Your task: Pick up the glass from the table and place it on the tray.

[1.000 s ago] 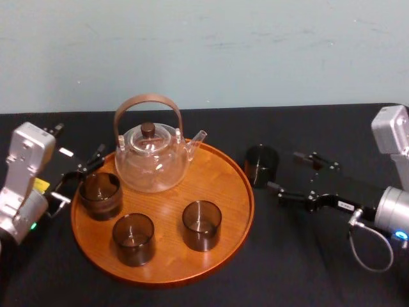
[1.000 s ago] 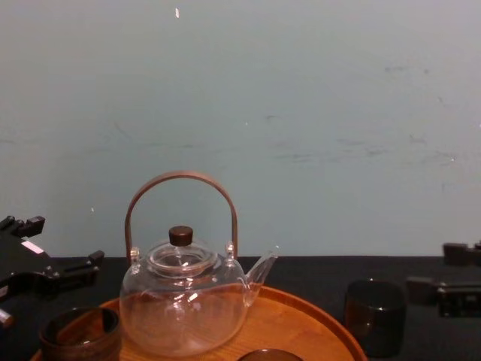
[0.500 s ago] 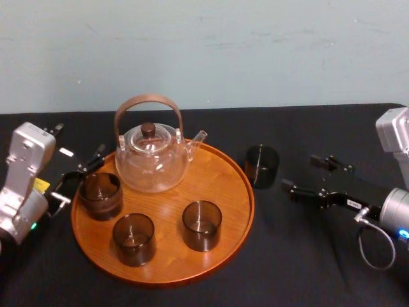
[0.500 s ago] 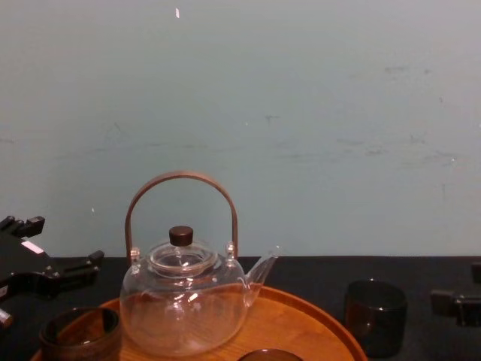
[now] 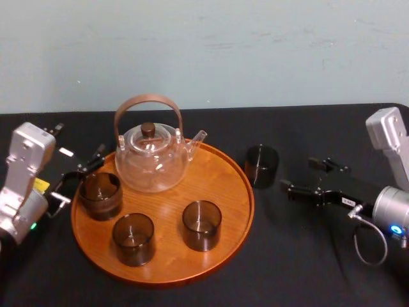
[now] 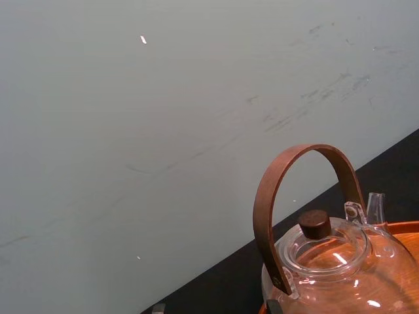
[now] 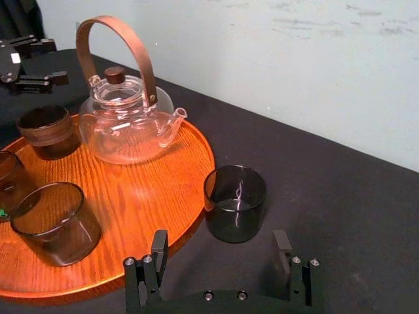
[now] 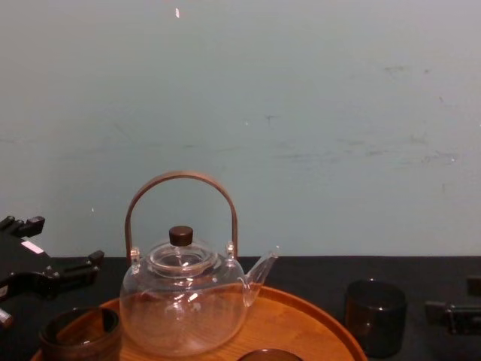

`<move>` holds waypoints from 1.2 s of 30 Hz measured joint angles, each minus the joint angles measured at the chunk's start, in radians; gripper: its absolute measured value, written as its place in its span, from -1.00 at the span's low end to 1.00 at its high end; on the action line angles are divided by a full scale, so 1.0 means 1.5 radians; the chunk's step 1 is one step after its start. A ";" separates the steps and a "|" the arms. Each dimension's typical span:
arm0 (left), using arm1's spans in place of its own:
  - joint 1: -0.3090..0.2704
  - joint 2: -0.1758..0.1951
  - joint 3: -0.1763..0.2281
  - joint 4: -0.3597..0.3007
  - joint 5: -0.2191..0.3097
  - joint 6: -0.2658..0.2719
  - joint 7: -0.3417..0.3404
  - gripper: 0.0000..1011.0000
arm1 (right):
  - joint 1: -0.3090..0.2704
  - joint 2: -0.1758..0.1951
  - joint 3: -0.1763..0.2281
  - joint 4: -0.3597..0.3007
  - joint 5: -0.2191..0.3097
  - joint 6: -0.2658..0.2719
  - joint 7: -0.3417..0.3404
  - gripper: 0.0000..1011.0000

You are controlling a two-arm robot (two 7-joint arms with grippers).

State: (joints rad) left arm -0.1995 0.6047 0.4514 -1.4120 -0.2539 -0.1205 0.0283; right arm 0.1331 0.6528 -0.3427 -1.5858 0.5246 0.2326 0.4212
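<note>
Glass: stood upright on the surface, just right of the tray; gap to the rim looked small.
Right hand: released, fingers spread wider than the glass, near it and not touching.
Left hand: released, parked at the tray's left edge.
Tray load: teapot plus three glasses; bare wood on the right side.
Handling: probably light, rigid, slick and breakable; plain wall with no handle.
Grip: mid-wall across the diameter, moderate squeeze, kept upright.
Risk: nudging it over, or clipping the rim on the lift.
</note>
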 joint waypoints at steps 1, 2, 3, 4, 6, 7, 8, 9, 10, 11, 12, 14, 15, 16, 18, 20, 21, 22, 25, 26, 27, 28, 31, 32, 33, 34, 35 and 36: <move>0.000 0.000 0.000 0.000 0.000 0.000 0.000 0.98 | 0.004 -0.004 -0.001 0.005 0.000 0.003 0.000 0.98; 0.000 0.000 0.000 0.000 0.000 0.000 0.000 0.98 | 0.006 -0.006 -0.001 0.008 0.000 0.005 0.000 0.98; 0.000 0.000 0.000 0.000 0.000 0.000 0.000 0.98 | 0.009 -0.008 -0.002 0.011 0.000 0.006 0.000 0.98; 0.000 0.000 0.000 0.000 0.000 0.000 0.000 0.98 | 0.011 -0.010 -0.002 0.014 0.000 0.008 0.000 0.98; 0.000 0.000 0.000 0.000 0.000 0.000 0.000 0.98 | 0.019 -0.016 -0.005 0.024 -0.002 0.010 0.001 0.98; 0.000 0.000 0.000 0.000 0.000 0.000 0.000 0.98 | 0.024 -0.020 -0.007 0.029 -0.003 0.011 0.002 0.98; 0.000 0.000 0.000 0.000 0.000 0.000 0.000 0.98 | 0.027 -0.021 -0.008 0.032 -0.005 0.011 0.002 0.98; 0.000 0.000 0.000 0.000 0.000 0.000 0.000 0.98 | 0.030 -0.023 -0.009 0.035 -0.006 0.012 0.003 0.98; 0.000 0.000 0.000 0.000 0.000 0.000 0.000 0.98 | 0.036 -0.027 -0.012 0.041 -0.008 0.013 0.003 0.98; 0.000 0.000 0.000 0.000 0.000 0.000 0.000 0.98 | 0.039 -0.029 -0.014 0.044 -0.010 0.014 0.004 0.98; 0.000 0.000 0.000 0.000 0.000 0.000 0.000 0.98 | 0.043 -0.030 -0.015 0.048 -0.011 0.015 0.003 0.98; 0.000 0.000 0.000 0.000 0.000 0.000 0.000 0.98 | 0.053 -0.036 -0.020 0.057 -0.018 0.019 0.003 0.98; 0.000 0.000 0.000 0.000 0.000 0.000 0.000 0.98 | 0.056 -0.038 -0.022 0.060 -0.021 0.021 0.002 0.98; 0.000 0.000 0.000 0.000 0.000 0.000 0.000 0.98 | 0.059 -0.039 -0.023 0.063 -0.022 0.022 0.002 0.98; 0.000 0.000 0.000 0.000 0.000 0.000 0.000 0.98 | 0.068 -0.045 -0.027 0.073 -0.029 0.025 0.000 0.98; 0.000 0.000 0.000 0.000 0.000 0.000 0.000 0.98 | 0.077 -0.051 -0.031 0.083 -0.035 0.028 -0.002 0.98; 0.000 0.000 0.000 0.000 0.000 0.000 0.000 0.98 | 0.080 -0.052 -0.032 0.086 -0.038 0.029 -0.003 0.98; 0.000 0.000 0.000 0.000 0.000 0.000 0.000 0.98 | 0.085 -0.056 -0.034 0.093 -0.042 0.030 -0.004 0.98; 0.000 0.000 0.000 0.000 0.000 0.000 0.000 0.98 | 0.093 -0.062 -0.036 0.102 -0.048 0.031 -0.005 0.98; 0.000 0.000 0.000 0.000 0.000 0.000 0.000 0.98 | 0.095 -0.064 -0.036 0.105 -0.049 0.031 -0.006 0.98; 0.000 0.000 0.000 0.000 0.000 0.000 0.000 0.98 | 0.097 -0.066 -0.037 0.108 -0.051 0.031 -0.006 0.98; 0.000 0.000 0.000 0.000 0.000 0.000 0.000 0.98 | 0.102 -0.070 -0.038 0.113 -0.054 0.032 -0.006 0.98; 0.000 0.000 0.000 0.000 0.000 0.000 0.000 0.98 | 0.111 -0.076 -0.041 0.124 -0.062 0.032 -0.004 0.98; 0.000 0.000 0.000 0.000 0.000 0.000 0.000 0.98 | 0.114 -0.078 -0.042 0.126 -0.064 0.032 -0.003 0.98; 0.000 0.000 0.000 0.000 0.000 0.000 0.000 0.98 | 0.117 -0.080 -0.044 0.130 -0.067 0.032 -0.001 0.98; 0.000 0.000 0.000 0.000 0.000 0.000 0.000 0.98 | 0.119 -0.081 -0.045 0.132 -0.069 0.032 0.001 0.98; 0.000 0.000 0.000 0.000 0.000 0.000 0.000 0.98 | 0.121 -0.083 -0.045 0.134 -0.070 0.032 0.002 0.98; 0.000 0.000 0.000 0.000 0.000 0.000 0.000 0.98 | 0.123 -0.084 -0.046 0.136 -0.072 0.032 0.003 0.98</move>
State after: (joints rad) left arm -0.1995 0.6047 0.4514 -1.4119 -0.2539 -0.1206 0.0283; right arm 0.3177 0.5264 -0.4118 -1.3825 0.4173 0.2805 0.4258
